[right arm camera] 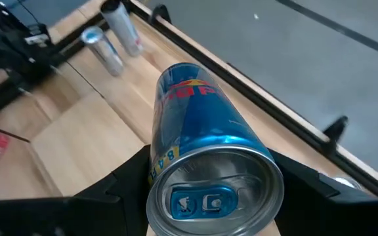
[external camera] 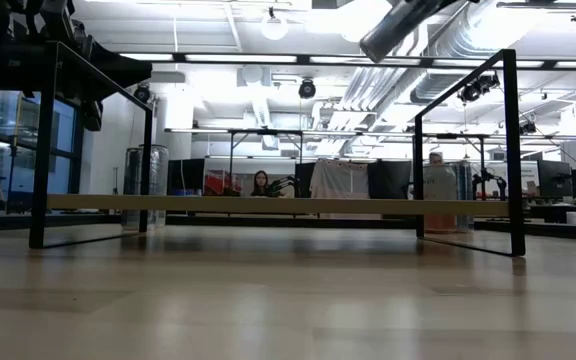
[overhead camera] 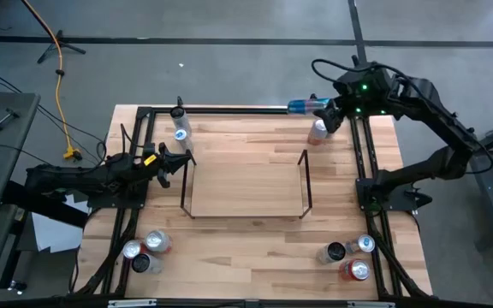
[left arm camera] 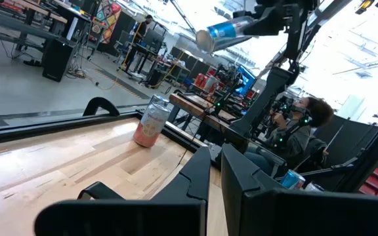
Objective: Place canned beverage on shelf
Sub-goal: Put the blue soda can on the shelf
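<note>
A blue canned beverage hangs on its side above the table's far rail, with my right gripper shut on it; in the right wrist view its tab end faces the camera. The shelf, a low light-wood board with black wire frames at both short ends, stands in the middle of the table with nothing on it. My left gripper is shut, holds nothing and stays level by the shelf's left frame. A pink-and-white can stands upright at the far right. My right gripper pinches the blue can's round side wall between its two fingers, close to the tab end. The fingers come from the table's right, slanting down, and lie along the can. The can is lifted clear, its bottom tilted down toward the table's left.
Two slim cans stand at the far left. Can clusters sit at the near left and near right. Black rails run along the table's edges. A person sits beyond the table.
</note>
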`<action>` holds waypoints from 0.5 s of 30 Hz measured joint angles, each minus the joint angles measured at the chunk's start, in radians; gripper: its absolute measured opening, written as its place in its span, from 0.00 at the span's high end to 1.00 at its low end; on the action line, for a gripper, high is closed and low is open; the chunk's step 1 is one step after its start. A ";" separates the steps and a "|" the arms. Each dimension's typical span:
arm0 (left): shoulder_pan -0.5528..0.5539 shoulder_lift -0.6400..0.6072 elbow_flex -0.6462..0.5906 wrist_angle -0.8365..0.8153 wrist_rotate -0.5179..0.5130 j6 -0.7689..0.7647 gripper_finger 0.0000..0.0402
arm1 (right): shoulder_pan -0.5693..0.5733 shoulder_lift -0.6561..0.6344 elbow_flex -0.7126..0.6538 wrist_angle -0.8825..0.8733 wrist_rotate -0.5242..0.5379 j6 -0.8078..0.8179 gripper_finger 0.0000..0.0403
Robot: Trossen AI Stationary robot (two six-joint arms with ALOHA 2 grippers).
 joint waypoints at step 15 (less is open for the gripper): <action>0.000 0.000 0.000 0.000 0.000 0.000 1.00 | 0.164 0.319 0.195 -0.153 -0.094 0.041 0.44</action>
